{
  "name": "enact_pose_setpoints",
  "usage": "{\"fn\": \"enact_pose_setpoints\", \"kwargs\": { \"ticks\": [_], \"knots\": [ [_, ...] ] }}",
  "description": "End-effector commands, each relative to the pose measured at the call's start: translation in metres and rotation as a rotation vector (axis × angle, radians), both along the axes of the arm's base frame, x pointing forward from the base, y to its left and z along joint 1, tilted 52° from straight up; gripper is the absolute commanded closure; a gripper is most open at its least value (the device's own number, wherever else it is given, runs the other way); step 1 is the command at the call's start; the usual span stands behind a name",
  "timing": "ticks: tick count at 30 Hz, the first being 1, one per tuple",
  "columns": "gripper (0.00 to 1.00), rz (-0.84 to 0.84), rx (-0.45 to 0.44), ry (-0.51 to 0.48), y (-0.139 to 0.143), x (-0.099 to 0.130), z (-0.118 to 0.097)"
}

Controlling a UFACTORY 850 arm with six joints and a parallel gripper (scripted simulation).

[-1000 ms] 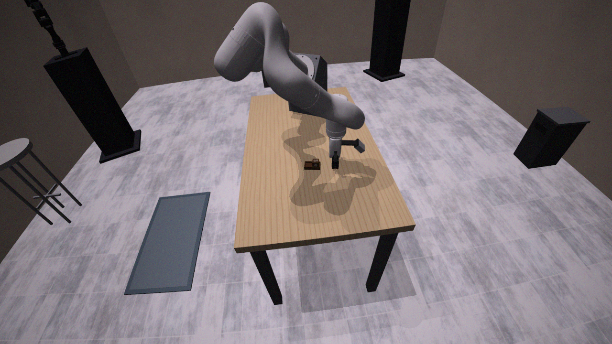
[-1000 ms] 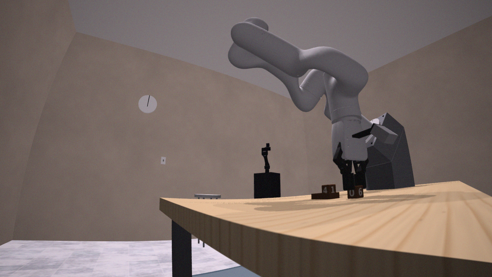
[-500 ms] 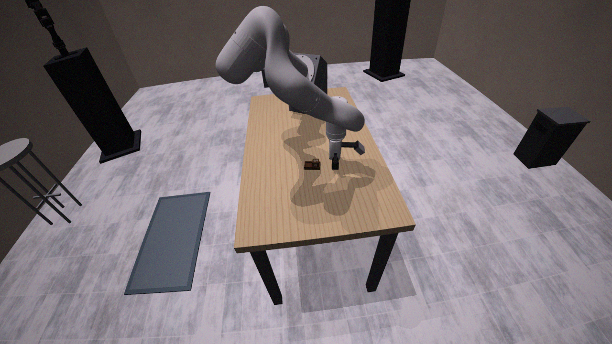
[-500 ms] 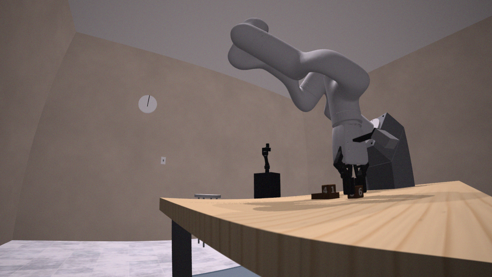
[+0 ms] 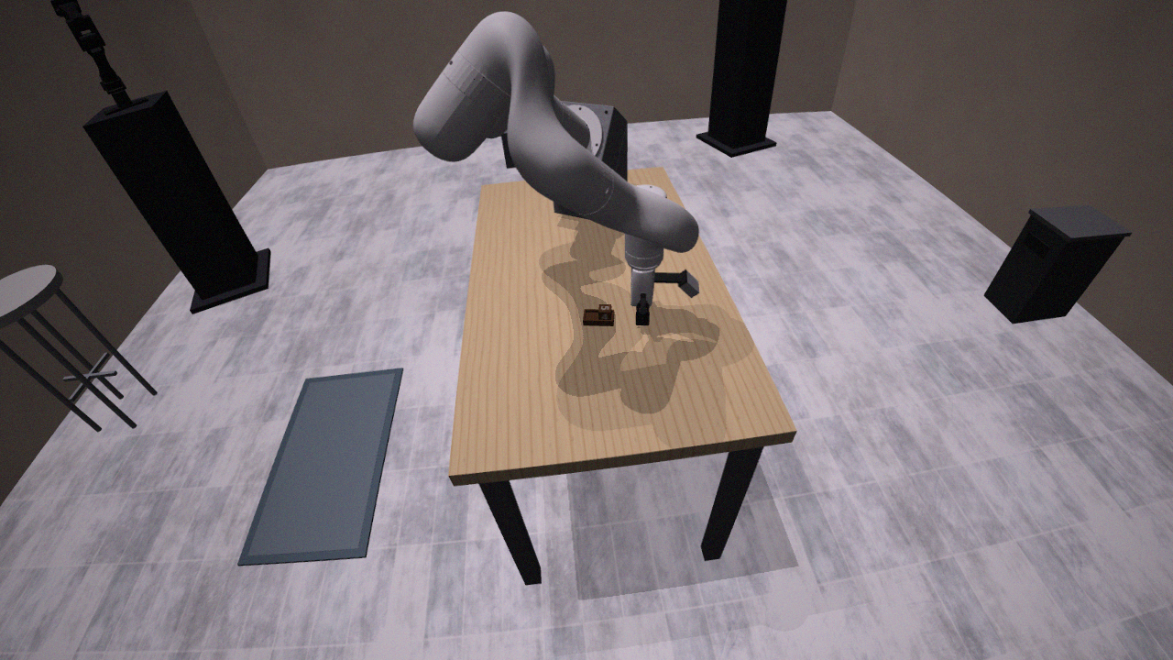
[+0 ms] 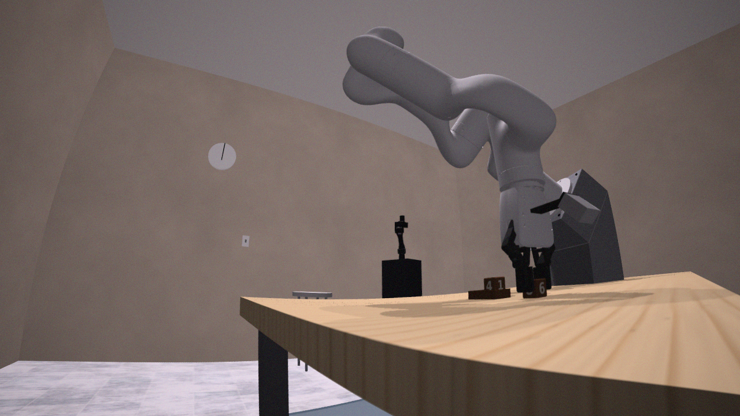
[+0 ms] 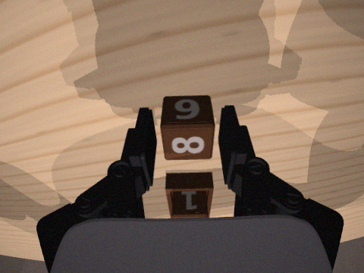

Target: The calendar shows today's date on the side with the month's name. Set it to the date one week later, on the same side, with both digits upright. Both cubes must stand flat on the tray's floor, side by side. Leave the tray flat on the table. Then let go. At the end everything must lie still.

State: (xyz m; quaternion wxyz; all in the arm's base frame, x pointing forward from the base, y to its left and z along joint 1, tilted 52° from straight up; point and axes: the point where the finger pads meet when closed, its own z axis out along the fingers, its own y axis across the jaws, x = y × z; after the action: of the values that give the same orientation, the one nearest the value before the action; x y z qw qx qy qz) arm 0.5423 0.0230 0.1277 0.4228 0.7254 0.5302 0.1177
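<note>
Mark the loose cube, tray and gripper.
Loose cube (image 6: 541,288) (image 7: 188,145): exterior, face showing 6; wrist, face showing 8.
Tray (image 5: 597,322) (image 6: 486,295) (image 7: 189,180): top and exterior, long side wall; wrist, end wall.
Gripper (image 5: 641,319) (image 6: 534,287) (image 7: 186,123): top, exterior, wrist; midway between fingertips.

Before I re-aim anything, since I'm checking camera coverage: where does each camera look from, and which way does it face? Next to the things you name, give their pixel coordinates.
Top: high beyond the table's (image 5: 524,426) (image 6: 491,351) near end, facing down toward the base; whole arm visible.
Exterior: low by a table corner, facing across it; arm and fingers (image 6: 533,282) visible.
Wrist: on the arm, facing down between the fingers at a loose cube (image 5: 642,321) (image 6: 535,289) (image 7: 188,142).
Top and exterior share the arm.
</note>
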Motion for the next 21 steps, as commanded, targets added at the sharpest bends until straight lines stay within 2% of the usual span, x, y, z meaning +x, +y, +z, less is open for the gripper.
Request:
{"fn": "enact_pose_setpoints", "kwargs": {
  "ticks": [1, 15, 16, 21],
  "knots": [
    [0.53, 0.001, 0.000, -0.001, 0.0004, 0.0001, 0.0003],
    [0.53, 0.001, 0.000, -0.001, 0.0004, 0.0001, 0.0003],
    [0.73, 0.001, 0.000, -0.001, 0.0004, 0.0001, 0.0003],
    [0.73, 0.001, 0.000, -0.001, 0.0004, 0.0001, 0.0003]
  ]
}}
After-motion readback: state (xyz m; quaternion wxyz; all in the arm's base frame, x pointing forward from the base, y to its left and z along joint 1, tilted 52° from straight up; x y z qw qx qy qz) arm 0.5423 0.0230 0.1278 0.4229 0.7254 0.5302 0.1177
